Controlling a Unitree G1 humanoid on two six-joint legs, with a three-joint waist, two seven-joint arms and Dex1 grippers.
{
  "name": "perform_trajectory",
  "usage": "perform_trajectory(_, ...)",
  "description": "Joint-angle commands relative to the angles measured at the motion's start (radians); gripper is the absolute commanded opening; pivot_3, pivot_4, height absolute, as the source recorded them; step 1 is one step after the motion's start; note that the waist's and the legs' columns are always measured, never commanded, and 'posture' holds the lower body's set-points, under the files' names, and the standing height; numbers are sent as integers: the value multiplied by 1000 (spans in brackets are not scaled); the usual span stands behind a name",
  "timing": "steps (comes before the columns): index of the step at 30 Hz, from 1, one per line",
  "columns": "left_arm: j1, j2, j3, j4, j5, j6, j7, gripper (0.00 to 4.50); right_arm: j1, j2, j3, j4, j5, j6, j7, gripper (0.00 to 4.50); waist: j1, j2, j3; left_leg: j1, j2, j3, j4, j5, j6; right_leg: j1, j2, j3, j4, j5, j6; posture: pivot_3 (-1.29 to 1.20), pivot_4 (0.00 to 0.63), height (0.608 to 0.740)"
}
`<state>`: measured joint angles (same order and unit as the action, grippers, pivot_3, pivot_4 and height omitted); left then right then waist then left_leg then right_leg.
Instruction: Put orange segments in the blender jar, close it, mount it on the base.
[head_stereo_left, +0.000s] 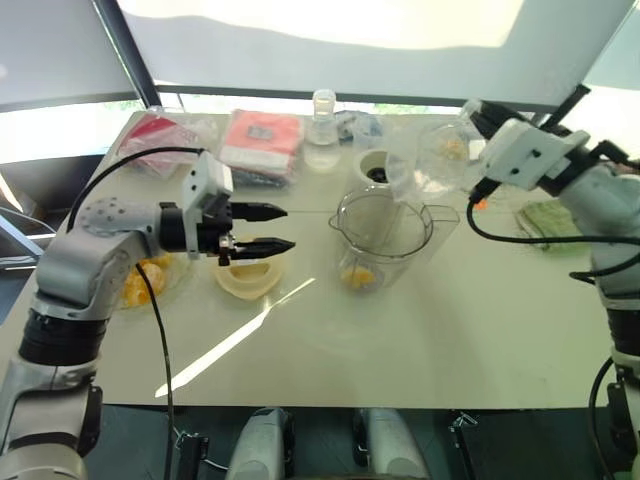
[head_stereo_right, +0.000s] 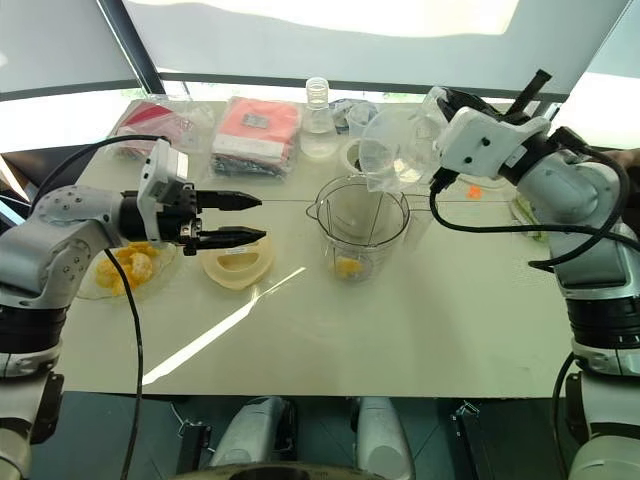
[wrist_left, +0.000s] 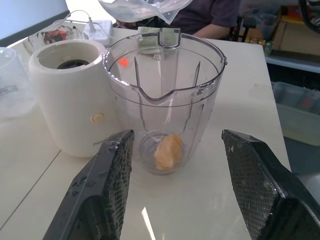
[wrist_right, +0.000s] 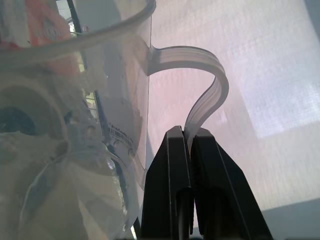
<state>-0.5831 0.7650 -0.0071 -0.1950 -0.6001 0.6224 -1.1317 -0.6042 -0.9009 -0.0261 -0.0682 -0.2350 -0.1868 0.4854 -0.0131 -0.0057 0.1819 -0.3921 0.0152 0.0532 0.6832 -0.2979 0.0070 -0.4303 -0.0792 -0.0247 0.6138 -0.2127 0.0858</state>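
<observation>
The blender jar (head_stereo_left: 385, 238) was stood upright near the middle of the table (head_stereo_left: 450, 340), with its top open. One of the orange segments (wrist_left: 168, 151) was seen lying at the bottom of the jar. More orange pieces (head_stereo_right: 125, 268) were heaped on a clear plate (head_stereo_right: 95, 290) at the left side of the table, under the left arm.

The base (wrist_left: 72, 102) was stood just behind the jar, close beside it, and its dark round hole on top could be seen. A flat cream lid (head_stereo_right: 238, 263) was laid on the table between the plate and the jar.

The left gripper (head_stereo_left: 262, 229) was held in the air above the cream lid and pointed toward the jar. Its fingers (wrist_left: 102, 185) were spread wide apart, and nothing was held between them.

The right gripper (wrist_right: 191, 137) was lifted up behind the jar, to the right of the base. Its fingers were squeezed tight on the thin handle of a smaller clear cup (head_stereo_right: 398, 150), which was tipped on its side in the air above the jar. A little yellow-orange was seen inside that cup.

A small glass flask (head_stereo_left: 323, 125) and red packets (head_stereo_left: 262, 140) were laid at the far edge of the table.
</observation>
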Motion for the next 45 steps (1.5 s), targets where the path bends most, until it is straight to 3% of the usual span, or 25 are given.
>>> perform_trajectory(1,-3,2,14,-24,-4,-8,0,2900,-41,-35,-7,-1,-53,-90,-12,28,0,0,0,0,0,0,0,0,0,0,0,0,0,0,0,0,150,740)
perform_trajectory(20,-21,-10,1,-18,-2,2,9,2900,-88,-61,20,75,-273,-310,-94,28,-1,-1,0,0,0,0,0,0,0,0,0,0,0,0,0,0,150,740)
perform_trajectory(32,-29,-16,-3,-7,5,-2,2,2900,-107,-58,18,86,-331,-344,-158,28,-1,-1,0,0,0,0,0,0,0,0,0,0,0,0,0,0,150,740)
perform_trajectory(36,-29,-15,1,-5,5,-4,3,2900,-84,-6,-12,82,-221,-257,-125,28,-1,-1,0,0,0,0,0,0,-1,0,0,0,0,0,0,0,150,740)
perform_trajectory(40,-27,-15,9,0,5,-6,9,2900,-12,76,-101,7,46,2,-8,28,2,-1,1,0,0,0,0,0,-1,0,0,0,1,0,0,0,150,740)
perform_trajectory(45,-41,-14,22,26,-4,-6,6,2900,27,135,-205,-121,257,324,40,28,3,-1,1,0,0,0,0,0,0,1,-1,-1,1,2,3,0,150,740)
